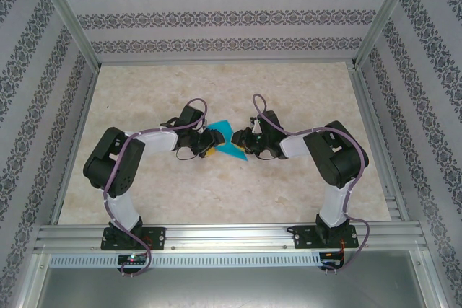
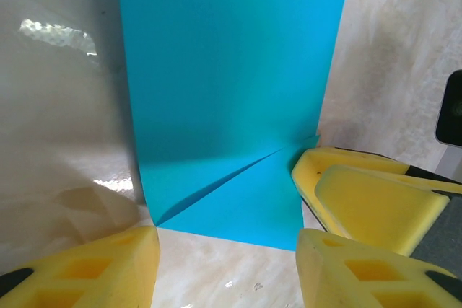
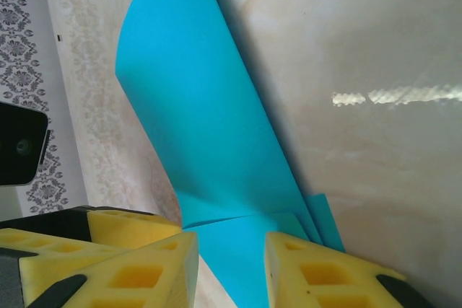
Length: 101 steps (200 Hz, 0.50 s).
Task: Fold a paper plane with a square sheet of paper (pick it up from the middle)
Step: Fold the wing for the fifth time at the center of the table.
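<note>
Grey-patterned wallpaper (image 1: 216,16) and an aluminium frame (image 1: 231,234) enclose a pale marbled table (image 1: 310,91). Near its centre we find the blue sheet of paper (image 1: 229,142), between the left arm (image 1: 119,164) and the right arm (image 1: 336,156), both bent inward toward each other. The left hand (image 1: 210,142) sits at the sheet's left side, the right hand (image 1: 242,139) at its right. From the left wrist we look along the sheet (image 2: 231,84), which runs away from the camera and bears a diagonal crease across its near end. The left hand (image 2: 227,247) is released: its yellow fingers (image 2: 94,268) are spread wide, with bare table between them and the paper's near edge just ahead of the tips. At that end's right corner, the yellow fingers (image 2: 375,203) of the right hand touch the paper. From the right wrist we see the sheet (image 3: 202,128) curl up off the table, its folded end with layered edges passing between the right hand's (image 3: 229,243) fingertips. A gap shows between those fingers, and we cannot tell whether they pinch the paper.
</note>
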Each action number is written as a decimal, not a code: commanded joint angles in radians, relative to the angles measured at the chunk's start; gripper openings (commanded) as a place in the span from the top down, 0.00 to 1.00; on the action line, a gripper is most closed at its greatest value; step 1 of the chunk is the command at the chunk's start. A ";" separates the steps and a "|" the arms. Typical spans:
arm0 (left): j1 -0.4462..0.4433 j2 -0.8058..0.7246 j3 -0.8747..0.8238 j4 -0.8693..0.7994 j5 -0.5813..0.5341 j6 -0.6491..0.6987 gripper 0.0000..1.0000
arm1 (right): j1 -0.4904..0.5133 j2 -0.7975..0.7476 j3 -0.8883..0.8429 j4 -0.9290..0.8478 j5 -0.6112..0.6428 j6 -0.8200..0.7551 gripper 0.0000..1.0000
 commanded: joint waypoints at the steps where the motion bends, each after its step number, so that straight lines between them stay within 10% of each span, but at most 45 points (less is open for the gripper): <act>1: -0.014 0.011 0.019 0.040 -0.011 -0.030 0.44 | -0.014 0.044 -0.031 -0.047 0.043 0.000 0.69; 101: -0.016 0.057 0.035 0.132 0.034 -0.057 0.52 | -0.015 0.049 -0.036 -0.033 0.033 0.000 0.69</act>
